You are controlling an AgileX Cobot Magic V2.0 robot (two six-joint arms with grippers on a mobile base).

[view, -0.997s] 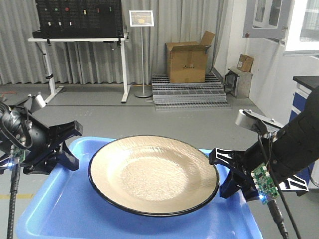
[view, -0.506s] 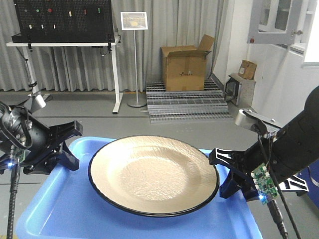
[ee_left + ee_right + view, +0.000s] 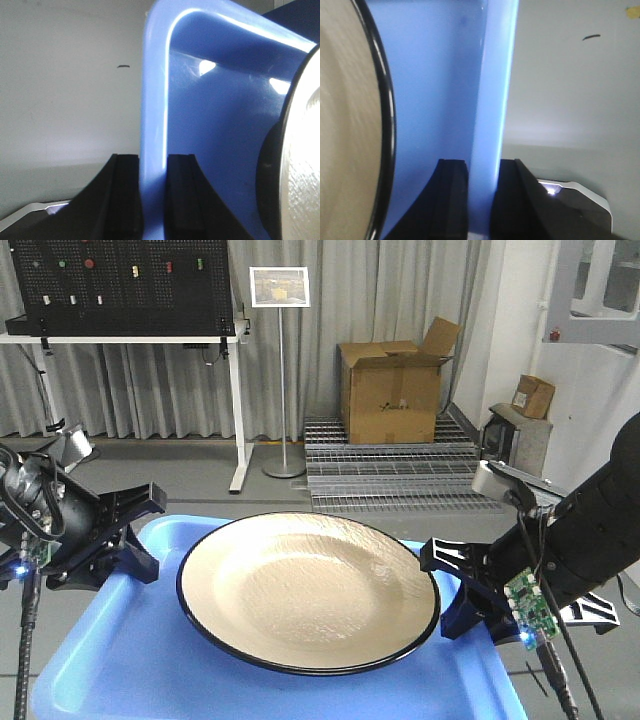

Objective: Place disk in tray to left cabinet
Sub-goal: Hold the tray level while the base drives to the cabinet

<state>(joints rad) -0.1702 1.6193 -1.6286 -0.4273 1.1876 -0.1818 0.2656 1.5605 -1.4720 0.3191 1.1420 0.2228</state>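
Left gripper (image 3: 148,535) is pinched on the tray (image 3: 150,660), with the blue rim sandwiched between its two fingers. My right gripper (image 3: 441,591) clamps the opposite rim the same way. The disk (image 3: 308,590) sits flat in the tray between both finger pairs, its black edge near each.

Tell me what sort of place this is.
Probably a lab or workshop: a tool pegboard over a white workbench, a cardboard box on metal grating, a sign stand, grey curtains.
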